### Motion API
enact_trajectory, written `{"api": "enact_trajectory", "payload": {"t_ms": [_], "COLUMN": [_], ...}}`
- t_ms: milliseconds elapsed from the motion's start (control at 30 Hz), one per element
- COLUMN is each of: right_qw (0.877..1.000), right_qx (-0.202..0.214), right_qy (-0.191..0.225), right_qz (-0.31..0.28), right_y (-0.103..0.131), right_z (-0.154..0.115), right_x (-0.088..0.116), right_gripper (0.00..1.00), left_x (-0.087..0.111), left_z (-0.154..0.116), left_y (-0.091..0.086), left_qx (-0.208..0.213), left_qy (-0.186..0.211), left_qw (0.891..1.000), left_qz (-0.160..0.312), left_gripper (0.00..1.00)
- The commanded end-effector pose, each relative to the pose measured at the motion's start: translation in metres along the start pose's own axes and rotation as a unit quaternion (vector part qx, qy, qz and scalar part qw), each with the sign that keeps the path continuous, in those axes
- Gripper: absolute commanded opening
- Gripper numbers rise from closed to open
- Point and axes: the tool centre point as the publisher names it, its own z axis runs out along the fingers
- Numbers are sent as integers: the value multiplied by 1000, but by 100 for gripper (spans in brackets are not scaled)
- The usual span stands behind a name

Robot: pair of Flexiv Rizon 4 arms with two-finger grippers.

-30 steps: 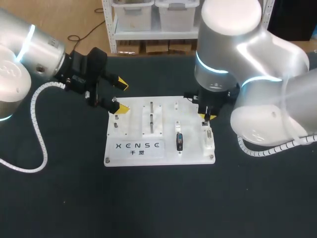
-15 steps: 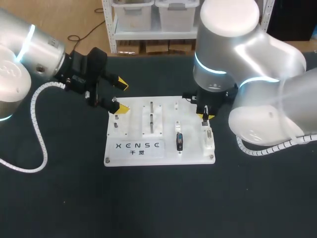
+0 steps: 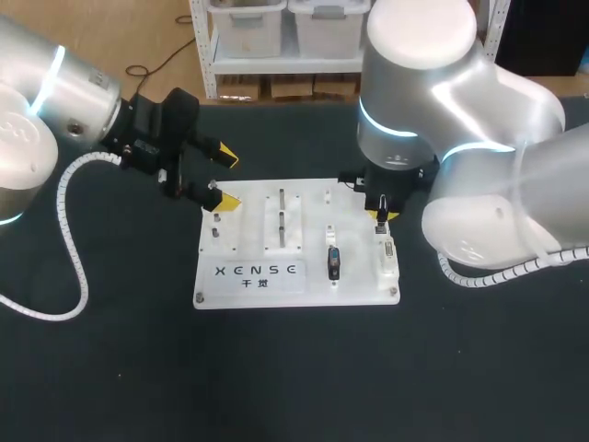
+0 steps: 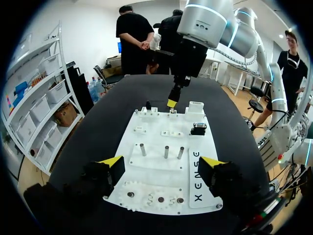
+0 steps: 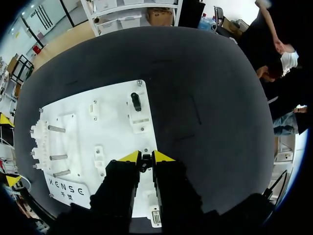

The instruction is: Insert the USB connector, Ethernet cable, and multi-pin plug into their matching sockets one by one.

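Edging slightly inward over the last second, the right gripper (image 5: 144,157) has its jaws narrow, pinching a small dark plug (image 5: 145,163) just above the white board (image 3: 359,276) near its right rear corner; which of the three connectors it is I cannot tell. Seating it well means squaring the plug over its socket, then descending straight and pressing gently, with no sideways drag. Nearby, a black connector (image 3: 333,262) stands mid-board. Over the left rear corner hangs the left gripper (image 3: 226,180), jaws wide and empty, above the bench (image 3: 294,368)
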Motion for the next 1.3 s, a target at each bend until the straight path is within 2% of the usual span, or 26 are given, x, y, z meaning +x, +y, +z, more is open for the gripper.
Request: {"api": "enact_trajectory", "payload": {"t_ms": [33,267,500,967,1300], "right_qw": [1000,1000,1000,1000,1000], "right_qx": [2,3,4,5,17], "right_qy": [-6,-11,-18,6,8], "right_qz": [-5,-10,-7,-15,-4], "right_y": [-1,3,0,-3,-4], "right_z": [4,4,2,7,22], "right_x": [2,2,-6,16,8], "right_gripper": [0,0,0,0,0], "left_x": [1,1,1,1,1], "left_z": [1,1,1,1,1], "left_y": [1,1,1,1,1], "left_qx": [0,0,0,0,0], "left_qy": [-2,-2,-2,-2,-2], "left_qw": [1000,1000,1000,1000,1000], "left_qz": [2,2,2,2,2], "left_gripper": [100,100,100,100,100]}}
